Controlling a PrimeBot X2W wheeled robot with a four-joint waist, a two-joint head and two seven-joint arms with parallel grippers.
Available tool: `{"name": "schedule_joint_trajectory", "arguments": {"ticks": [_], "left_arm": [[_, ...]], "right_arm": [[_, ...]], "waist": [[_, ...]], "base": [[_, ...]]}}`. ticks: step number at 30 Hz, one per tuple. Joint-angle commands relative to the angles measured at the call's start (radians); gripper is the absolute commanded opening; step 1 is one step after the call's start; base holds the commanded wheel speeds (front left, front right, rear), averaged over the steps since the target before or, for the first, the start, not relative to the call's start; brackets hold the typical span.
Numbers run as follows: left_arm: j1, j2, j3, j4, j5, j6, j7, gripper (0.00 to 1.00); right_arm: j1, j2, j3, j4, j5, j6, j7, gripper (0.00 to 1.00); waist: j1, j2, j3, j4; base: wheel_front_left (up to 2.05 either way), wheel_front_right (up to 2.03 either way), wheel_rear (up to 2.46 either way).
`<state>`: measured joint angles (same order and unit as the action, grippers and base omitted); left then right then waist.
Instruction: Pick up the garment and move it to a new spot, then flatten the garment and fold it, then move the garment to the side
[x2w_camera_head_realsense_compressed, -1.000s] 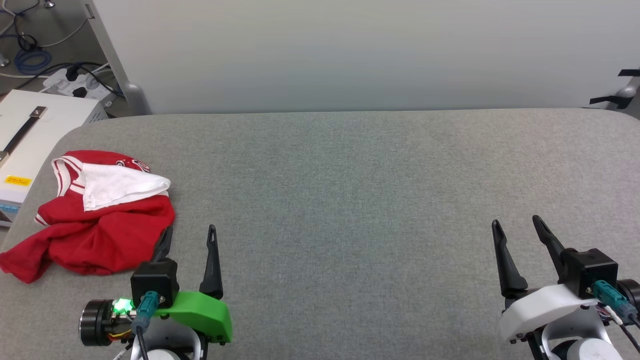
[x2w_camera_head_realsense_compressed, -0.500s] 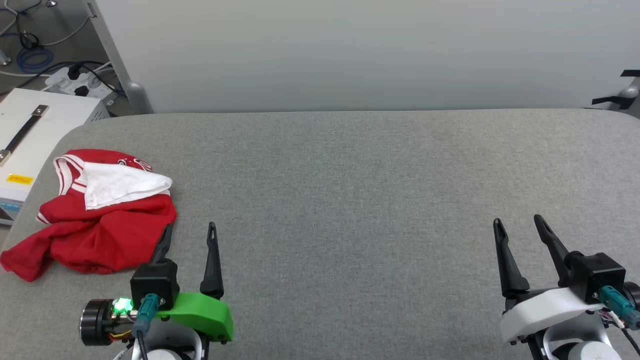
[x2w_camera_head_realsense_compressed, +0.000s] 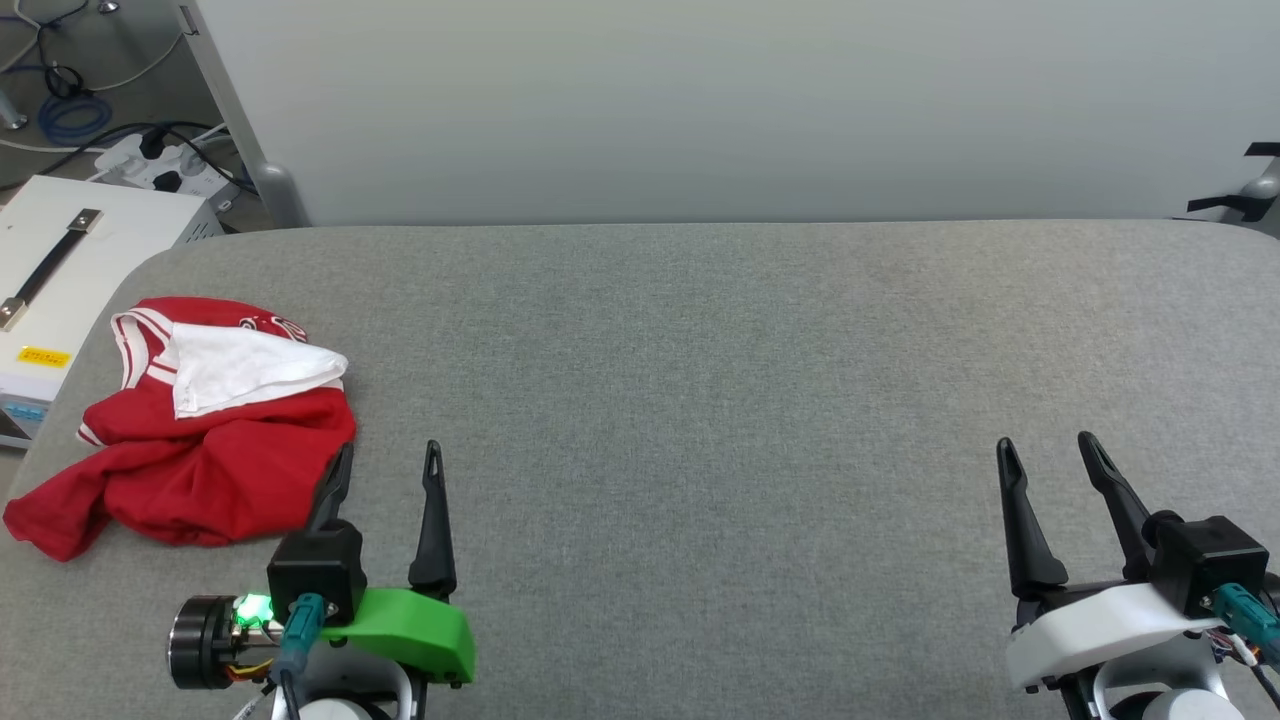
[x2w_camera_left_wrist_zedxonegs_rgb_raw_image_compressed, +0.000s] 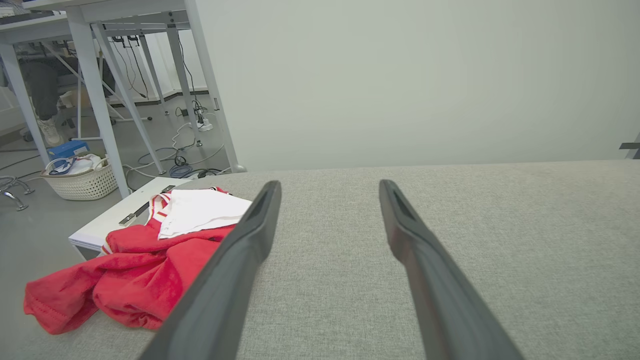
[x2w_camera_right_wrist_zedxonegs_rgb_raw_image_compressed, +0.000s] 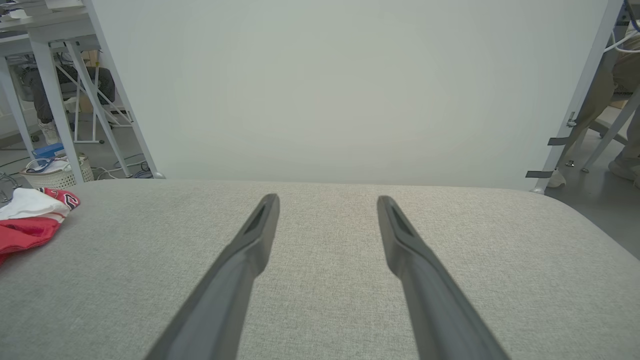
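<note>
Firstly, garment (x2w_camera_head_realsense_compressed: 200, 470), crumpled at left edge of table (x2w_camera_head_realsense_compressed: 700, 380): soft, light, limp, probably drapes when lifted; take hold at a raised red fold. Next, left gripper (x2w_camera_head_realsense_compressed: 388, 452), jaws wide, empty, just beside it. Lastly, right gripper (x2w_camera_head_realsense_compressed: 1045, 442), wide, empty, well apart.

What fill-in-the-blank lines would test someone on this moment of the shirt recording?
1. The garment lies crumpled on the robot's ____ side of the table.
2. The left gripper and right gripper both stand ____, holding nothing.
3. The sleeve lying over the garment is ____.
Missing words: left; open; white.
</note>
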<state>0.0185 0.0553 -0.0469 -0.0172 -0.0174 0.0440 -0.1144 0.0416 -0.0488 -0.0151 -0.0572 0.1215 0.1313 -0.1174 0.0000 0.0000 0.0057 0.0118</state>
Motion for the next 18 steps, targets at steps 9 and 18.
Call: {"name": "schedule_joint_trajectory", "arguments": {"ticks": [9, 18], "left_arm": [[0.005, -0.002, -0.007, 0.000, -0.009, 0.006, -0.028, 1.00], [0.009, -0.003, -0.010, 0.008, -0.017, 0.007, -0.047, 1.00]], "right_arm": [[0.025, -0.001, -0.003, -0.009, 0.025, 0.000, -0.027, 1.00], [0.034, -0.001, -0.004, -0.013, 0.037, 0.000, -0.046, 1.00]], "waist": [[0.0000, 0.0000, 0.001, 0.002], [0.0000, 0.0000, 0.003, 0.004]], "base": [[0.00, 0.00, 0.00], [0.00, 0.00, 0.00]]}}
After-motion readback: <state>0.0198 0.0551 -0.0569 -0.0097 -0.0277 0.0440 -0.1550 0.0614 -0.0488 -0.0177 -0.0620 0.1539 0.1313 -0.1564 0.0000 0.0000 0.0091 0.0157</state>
